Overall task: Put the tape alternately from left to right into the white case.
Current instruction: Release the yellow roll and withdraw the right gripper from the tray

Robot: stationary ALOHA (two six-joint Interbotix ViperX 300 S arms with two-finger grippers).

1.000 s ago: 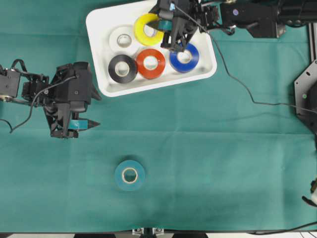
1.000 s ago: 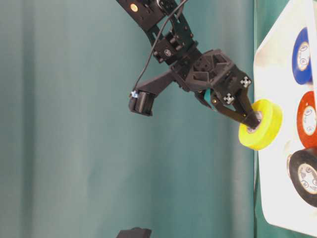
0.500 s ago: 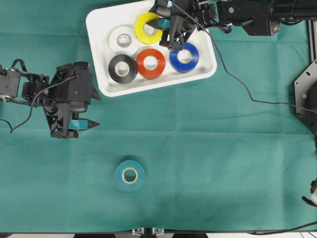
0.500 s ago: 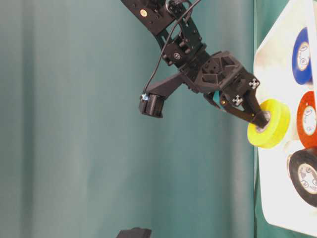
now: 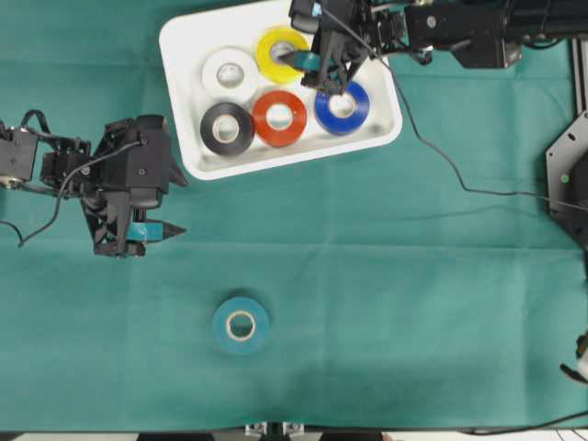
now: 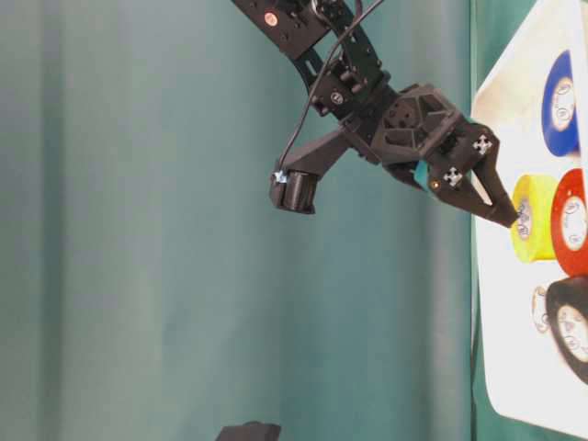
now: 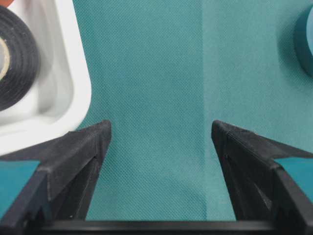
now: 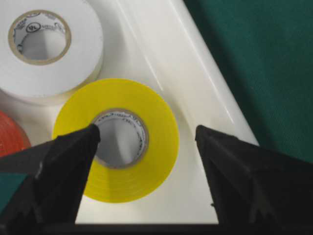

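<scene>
Right claw [image 8: 146, 134]: I saw it spread wide and let go, hanging over the yellow roll [image 8: 117, 139]; one finger sat over the hole, the other outside the roll.
Left claw [image 7: 159, 142]: it was part way apart with nothing in it, over bare green cloth [image 5: 413, 276] at the left of the overhead view.
White case [image 5: 184, 41]: it sat at the top middle of the overhead view, on the cloth-covered worktop.
Rolls in the case, counted: five. White roll [image 5: 230, 73] and yellow on the top row; black roll [image 5: 227, 127], red roll [image 5: 280, 117] and blue roll [image 5: 342, 106] on the bottom row.
Rolls outside, counted: one. The teal roll [image 5: 241, 324] lay flat, low and left of middle, well apart from the case.
How the tape would handle: I guessed each roll was light and stiff, with a shiny side that could slip.
Where to grab: I would put one finger in the paper hole and one outside, pinching the ring wall.
Claws, counted: two.
</scene>
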